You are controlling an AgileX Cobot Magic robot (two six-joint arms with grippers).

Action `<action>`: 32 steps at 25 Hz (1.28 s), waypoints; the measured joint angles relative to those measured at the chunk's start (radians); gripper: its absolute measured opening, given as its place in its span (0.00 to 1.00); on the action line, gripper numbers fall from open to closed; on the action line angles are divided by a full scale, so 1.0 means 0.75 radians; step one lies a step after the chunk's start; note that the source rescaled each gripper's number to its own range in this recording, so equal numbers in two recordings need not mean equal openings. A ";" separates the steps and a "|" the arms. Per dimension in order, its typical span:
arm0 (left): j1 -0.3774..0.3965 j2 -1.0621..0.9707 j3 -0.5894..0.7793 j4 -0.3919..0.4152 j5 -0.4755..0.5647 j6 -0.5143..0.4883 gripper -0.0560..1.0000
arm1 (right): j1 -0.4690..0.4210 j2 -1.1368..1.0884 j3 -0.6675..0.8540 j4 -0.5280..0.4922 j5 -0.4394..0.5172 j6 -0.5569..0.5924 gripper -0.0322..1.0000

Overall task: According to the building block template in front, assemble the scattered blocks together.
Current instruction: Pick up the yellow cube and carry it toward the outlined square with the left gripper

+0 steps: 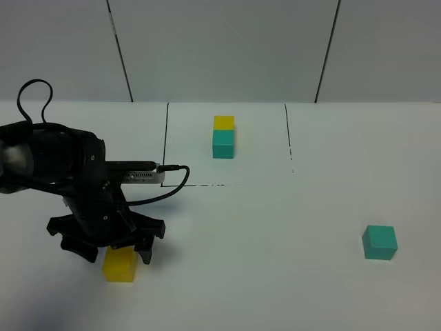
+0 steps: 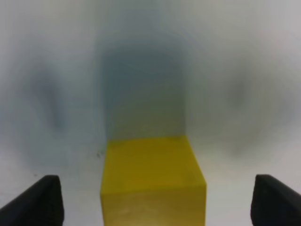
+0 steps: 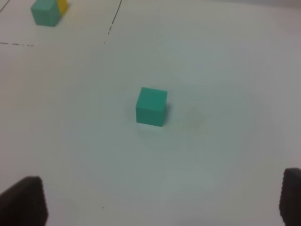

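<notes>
White black-lined tabletop (image 1: 275,276), grey panelled wall (image 1: 220,48) behind; left gripper (image 2: 161,200) spread around yellow cube (image 1: 120,265), right gripper (image 3: 157,200) likewise spread

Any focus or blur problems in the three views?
Left wrist: small yellow matte cube is soft, and the table behind it is smeared, with a dark shadow. Right wrist: small teal matte cube fairly sharp. Exterior high: sharp, even light, faint shadow under the left end effector.

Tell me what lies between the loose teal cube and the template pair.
Only bare table and one side of the black outline lie between the loose teal cube and the template pair; the exterior high view shows it.
</notes>
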 joint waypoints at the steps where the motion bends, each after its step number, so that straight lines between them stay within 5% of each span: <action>1: 0.000 0.006 0.000 0.000 0.000 0.000 0.93 | 0.000 0.000 0.000 0.000 0.000 0.000 1.00; 12: -0.001 0.074 0.000 0.001 0.001 0.000 0.85 | 0.000 0.000 0.000 0.000 0.000 0.000 1.00; 14: -0.001 0.074 0.000 0.001 0.000 0.000 0.71 | 0.000 0.000 0.000 0.000 0.000 0.000 1.00; 19: -0.001 0.075 -0.002 0.001 0.006 0.000 0.10 | 0.000 0.000 0.000 0.000 0.000 0.000 1.00; 20: -0.001 0.075 -0.003 0.001 0.011 0.000 0.05 | 0.000 0.000 0.000 0.000 0.000 0.000 1.00; 27: -0.001 0.075 -0.009 0.012 0.028 0.039 0.06 | 0.000 0.000 0.000 0.000 0.000 0.000 1.00; 32: -0.001 -0.001 -0.087 0.026 0.133 0.276 0.06 | 0.000 0.000 0.000 0.000 0.000 0.000 1.00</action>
